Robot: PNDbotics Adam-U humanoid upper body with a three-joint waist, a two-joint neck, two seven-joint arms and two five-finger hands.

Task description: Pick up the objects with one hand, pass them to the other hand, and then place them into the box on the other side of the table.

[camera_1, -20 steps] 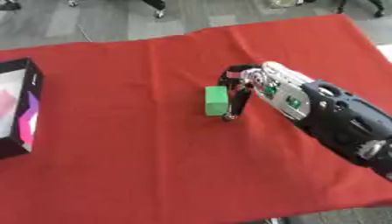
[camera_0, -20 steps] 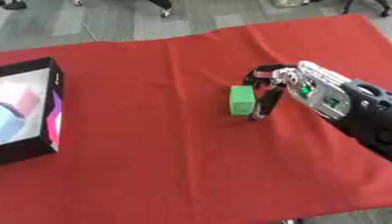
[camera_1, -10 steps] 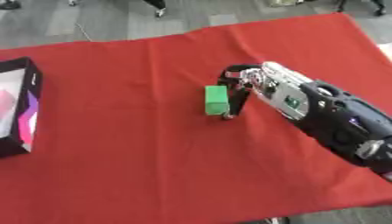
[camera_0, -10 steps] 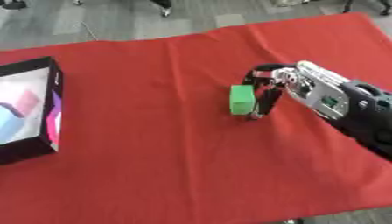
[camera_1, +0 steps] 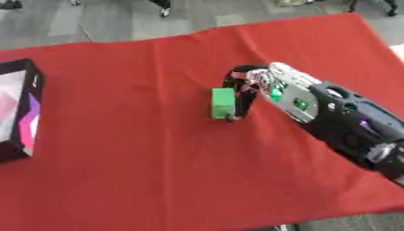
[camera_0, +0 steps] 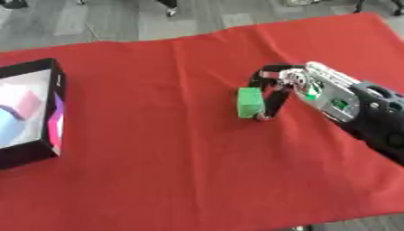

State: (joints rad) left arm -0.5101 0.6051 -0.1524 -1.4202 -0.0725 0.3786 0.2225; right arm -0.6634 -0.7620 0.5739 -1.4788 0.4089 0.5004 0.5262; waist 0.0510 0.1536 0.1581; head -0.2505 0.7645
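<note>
Right hand [camera_0: 293, 86] reaching in from the right edge, forearm slanting down over the red cloth [camera_0: 158, 153], fingers [camera_0: 274, 103] curled downward against the right face of the green block [camera_0: 251, 102], thumb arched above it, tips touching the cloth; curled at the block but not clearly clamped round it. Block standing near mid-table, well apart from the black box [camera_0: 31, 113] at the left edge. No shift in hand or block against half a second ago.

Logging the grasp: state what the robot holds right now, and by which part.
The right hand has curled fingers at the right side of the green block, which stands on the red cloth. Whether it is gripped cannot be told.
</note>
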